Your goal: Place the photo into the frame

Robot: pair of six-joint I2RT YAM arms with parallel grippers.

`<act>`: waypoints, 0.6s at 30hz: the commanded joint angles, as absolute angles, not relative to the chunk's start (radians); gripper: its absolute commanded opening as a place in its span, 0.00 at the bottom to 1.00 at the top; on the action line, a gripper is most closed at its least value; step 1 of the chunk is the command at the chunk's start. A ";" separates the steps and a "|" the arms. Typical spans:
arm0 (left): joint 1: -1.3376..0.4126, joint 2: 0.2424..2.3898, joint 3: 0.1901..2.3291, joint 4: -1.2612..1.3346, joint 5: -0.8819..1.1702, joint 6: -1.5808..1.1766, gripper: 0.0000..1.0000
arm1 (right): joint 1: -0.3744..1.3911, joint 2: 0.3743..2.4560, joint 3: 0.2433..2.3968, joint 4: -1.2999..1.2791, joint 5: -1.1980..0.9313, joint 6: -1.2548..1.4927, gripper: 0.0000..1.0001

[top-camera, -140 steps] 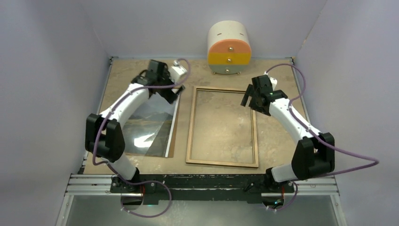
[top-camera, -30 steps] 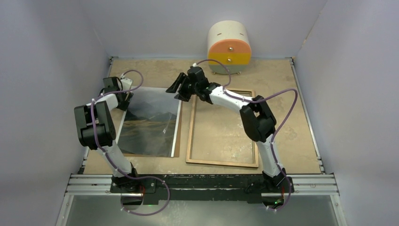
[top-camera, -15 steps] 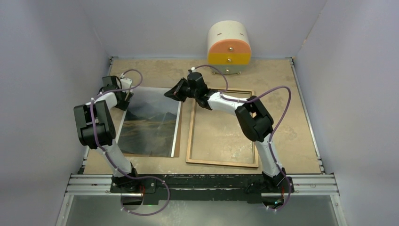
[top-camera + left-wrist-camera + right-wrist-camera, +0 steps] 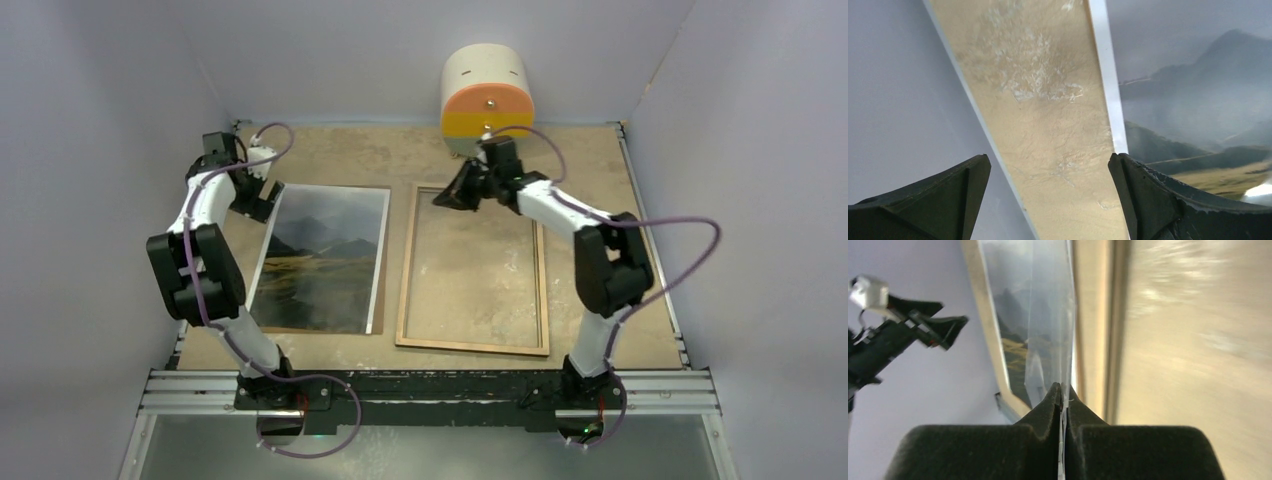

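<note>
Not done yet: the photo (image 4: 325, 255) lies flat, pic side up, on the L side of the table (image 4: 600, 200), just beside the frame (image 4: 472, 347), which lies wood back up w/ the table showing through it. The left gripper (image 4: 1048, 165) is wide open by the photo's far L edge, holding nothing. The right gripper (image 4: 1062, 392) is pinched tight on what looks like a thin clear sheet (image 4: 1048, 315) near the frame's far L corner. Left to do, I think: lift the photo, move it over & lay it in the frame.

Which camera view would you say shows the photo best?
The top external view: nearly the whole photo lies flat in plain sight. The left wrist view catches only one white-bordered part; the right wrist view gives a steep, blurred sliver.
</note>
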State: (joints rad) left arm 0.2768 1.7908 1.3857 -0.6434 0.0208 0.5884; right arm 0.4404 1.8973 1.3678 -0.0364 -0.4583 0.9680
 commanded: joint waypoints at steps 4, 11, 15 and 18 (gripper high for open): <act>0.044 1.683 1.341 -0.693 0.017 0.576 1.00 | 0.254 1.712 1.224 -0.440 -0.363 0.559 0.00; -0.194 1.730 1.298 -0.616 -0.123 0.548 1.00 | 0.247 1.754 1.237 -0.533 -0.139 0.465 0.00; -0.258 1.797 1.324 -0.578 -0.177 0.532 1.00 | 0.243 1.773 1.248 -0.553 -0.060 0.470 0.02; -0.293 1.852 1.336 -0.554 -0.212 0.526 1.00 | 0.238 1.757 1.231 -0.546 -0.032 0.484 0.24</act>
State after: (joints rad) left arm -0.2642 1.7931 1.3087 -0.6094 -0.1184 0.5579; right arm 0.2440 1.7741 1.2240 -0.4744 -0.1478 0.5205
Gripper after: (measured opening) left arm 0.996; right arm 0.139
